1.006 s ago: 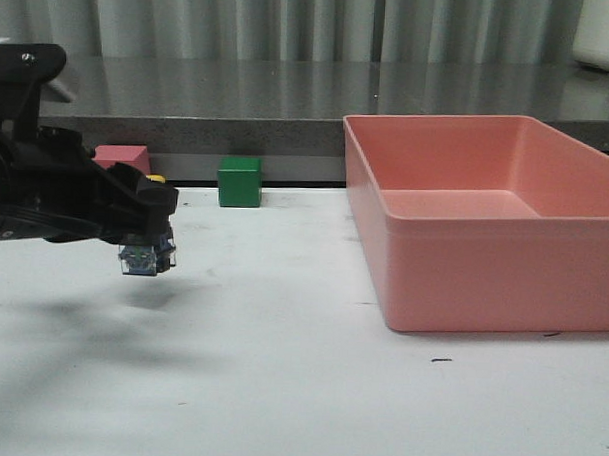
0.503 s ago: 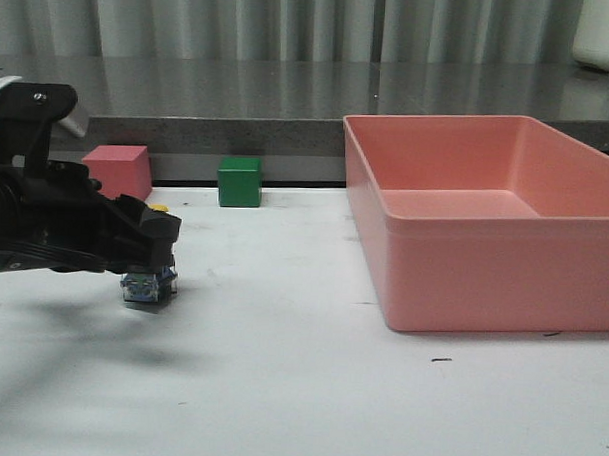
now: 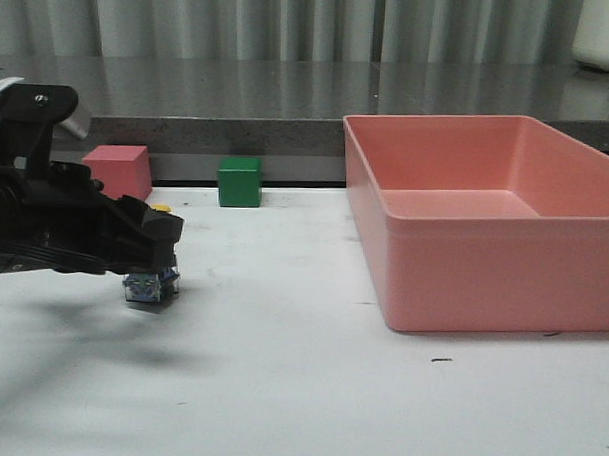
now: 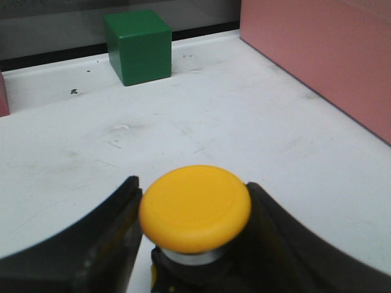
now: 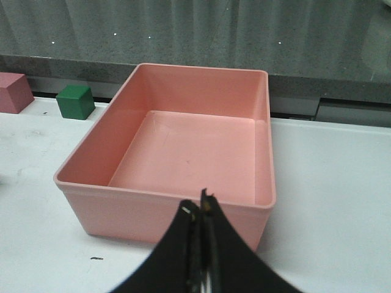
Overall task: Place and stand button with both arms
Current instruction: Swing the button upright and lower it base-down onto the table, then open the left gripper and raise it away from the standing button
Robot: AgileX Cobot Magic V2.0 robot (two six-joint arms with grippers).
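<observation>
Button (image 4: pixel 194 209) sits clamped between the fingers of the left gripper (image 3: pixel 149 251), low over the white table (image 3: pixel 299 388) at its left side, well apart from the pink bin (image 3: pixel 485 219). In the left wrist view the yellow cap faces up with a black finger on either side; in the front view the blue-marked base pokes out beneath the gripper and appears to touch the table or nearly so, though contact is hard to confirm. So the carrying looks about done, and what is left, as I judge it, is to let go and see the button stand on its base. The right gripper (image 5: pixel 200 210) hangs in the air short of the bin, on its near side, fingers pressed together and holding nothing. Compared with a second ago, the left arm has come down, bringing the button from clearly airborne to table level; over the last half second it barely shifted. A red cube (image 3: pixel 118 169) and a green cube (image 3: pixel 239 181) stand at the table's back edge.
</observation>
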